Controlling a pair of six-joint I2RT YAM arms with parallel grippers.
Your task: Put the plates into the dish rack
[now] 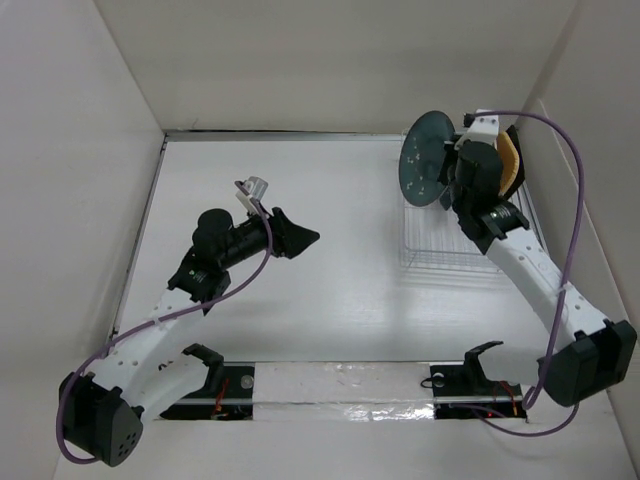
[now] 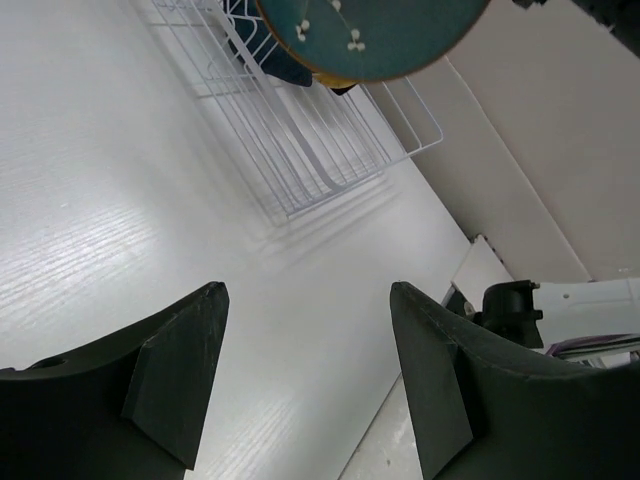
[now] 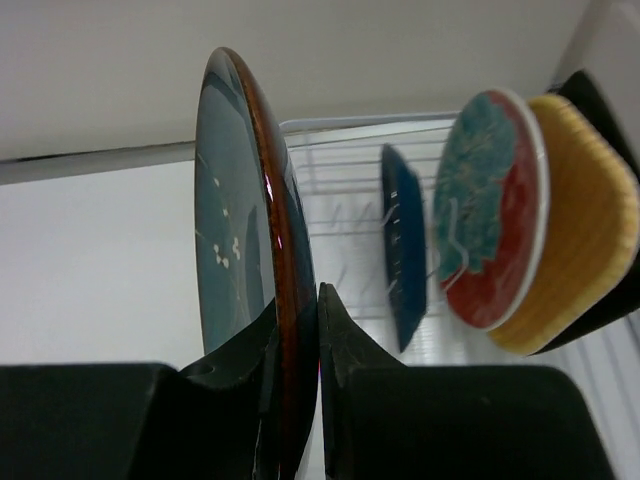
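My right gripper [image 1: 452, 182] [image 3: 298, 330] is shut on the rim of the round dark teal plate [image 1: 427, 158] [image 3: 240, 200] and holds it upright above the left part of the white wire dish rack [image 1: 448, 245] [image 3: 340, 160]. Standing in the rack are the navy leaf-shaped plate [image 3: 404, 250], the red-rimmed teal floral plate [image 3: 492, 210], the tan woven plate [image 1: 511, 165] [image 3: 580, 230] and a black-rimmed plate [image 3: 600, 110] behind it. My left gripper [image 1: 300, 238] [image 2: 308, 300] is open and empty over the table's middle. The left wrist view shows the rack [image 2: 300, 140] and the teal plate [image 2: 370, 35].
White walls close in the table on the left, back and right. The right wall [image 1: 590, 150] runs close beside the rack. A shiny taped strip [image 1: 330, 385] runs along the near edge between the arm bases.
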